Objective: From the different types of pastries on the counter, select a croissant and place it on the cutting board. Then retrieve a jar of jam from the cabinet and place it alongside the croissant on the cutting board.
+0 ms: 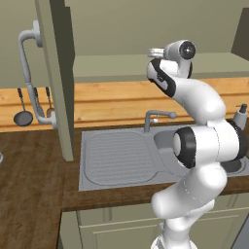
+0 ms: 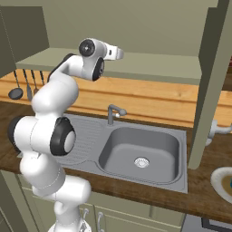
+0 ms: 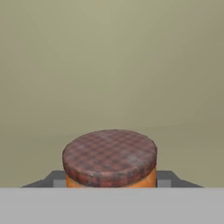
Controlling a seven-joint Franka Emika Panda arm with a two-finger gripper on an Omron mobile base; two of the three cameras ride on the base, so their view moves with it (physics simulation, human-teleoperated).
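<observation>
In the hand view the gripper (image 3: pixel 110 183) is clamped on the jam jar (image 3: pixel 110 158), its plaid brownish lid at six o'clock, one dark finger (image 3: pixel 166 178) pressed at each side, olive cabinet wall (image 3: pixel 112 65) behind.

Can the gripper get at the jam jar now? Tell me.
Yes, apparently: the gripper sits with a finger on each side of the jar of jam, jaws closed on its orange body below the checkered lid. Nothing lies between them, and the cabinet door stands open.
</observation>
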